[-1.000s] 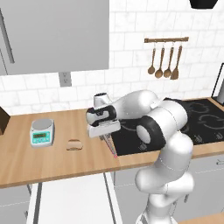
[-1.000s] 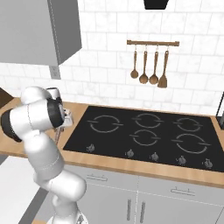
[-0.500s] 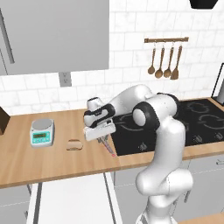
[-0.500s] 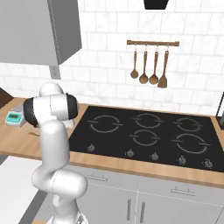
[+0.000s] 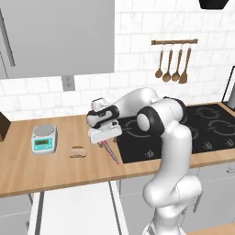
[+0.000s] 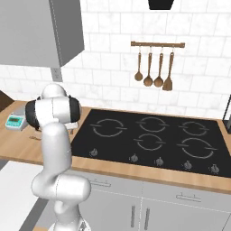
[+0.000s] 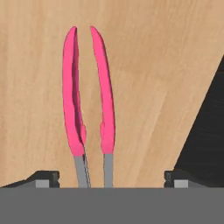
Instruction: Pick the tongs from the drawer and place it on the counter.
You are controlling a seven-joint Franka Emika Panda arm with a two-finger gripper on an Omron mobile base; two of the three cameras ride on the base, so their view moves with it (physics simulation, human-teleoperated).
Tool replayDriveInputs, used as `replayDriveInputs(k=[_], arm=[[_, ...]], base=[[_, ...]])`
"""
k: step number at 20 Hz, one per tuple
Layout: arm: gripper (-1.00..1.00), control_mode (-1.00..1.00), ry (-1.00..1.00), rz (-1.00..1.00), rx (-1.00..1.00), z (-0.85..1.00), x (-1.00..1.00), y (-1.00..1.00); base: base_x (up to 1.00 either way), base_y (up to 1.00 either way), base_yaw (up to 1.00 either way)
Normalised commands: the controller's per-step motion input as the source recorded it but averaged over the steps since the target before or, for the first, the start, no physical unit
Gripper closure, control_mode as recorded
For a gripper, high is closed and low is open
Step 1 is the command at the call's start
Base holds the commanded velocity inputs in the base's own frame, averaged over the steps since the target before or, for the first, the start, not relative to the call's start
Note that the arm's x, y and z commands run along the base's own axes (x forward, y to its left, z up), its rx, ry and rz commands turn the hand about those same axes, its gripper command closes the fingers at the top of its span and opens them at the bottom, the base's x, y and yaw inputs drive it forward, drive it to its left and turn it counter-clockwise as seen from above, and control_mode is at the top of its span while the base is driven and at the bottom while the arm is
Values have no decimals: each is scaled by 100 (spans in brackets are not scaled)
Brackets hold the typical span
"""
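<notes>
The arm reaches out to the left over the counter (image 5: 55, 170), its pincer (image 5: 106, 141) hanging low above the wood just left of the black cooktop (image 5: 183, 133). The tongs (image 5: 110, 152) lie loose on the wood below it, slanting toward the near edge of the counter, thin and pencil-like from the left base view, with the pink showing along most of their length.

Looking along the hand, the tongs (image 7: 89, 96) are two long magenta-pink blades, gently bowed, narrowing to points that stay apart at the far end. Nearer the hand each blade gives way to a thin grey metal arm. The two dark fingertips (image 7: 43, 178) stand wide to either side, well apart from the grey arms, so the pincer looks spread; nothing grips the tongs.

To the left on the counter sit a small teal kitchen scale (image 5: 44, 139) and a little brown object (image 5: 78, 152). The white drawer (image 5: 75, 211) stands pulled out below the counter's near edge. Wooden spoons (image 5: 172, 64) hang on the far wall.
</notes>
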Motion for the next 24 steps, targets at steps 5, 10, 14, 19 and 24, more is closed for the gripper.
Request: replayDriveInputs(k=[5,10,14,19,24], arm=[[-100,-100,-10,-2,11,20,-62,-65],[-100,-100,-17,0,14,41,-66,-75],[-100,-100,-13,0,14,86,-41,-77],[-100,-100,-6,0,14,70,-39,-78],[-100,-100,-6,0,13,66,-53,-84]], base=[[0,0,0],[0,0,0],[0,0,0],[0,0,0],[0,0,0]])
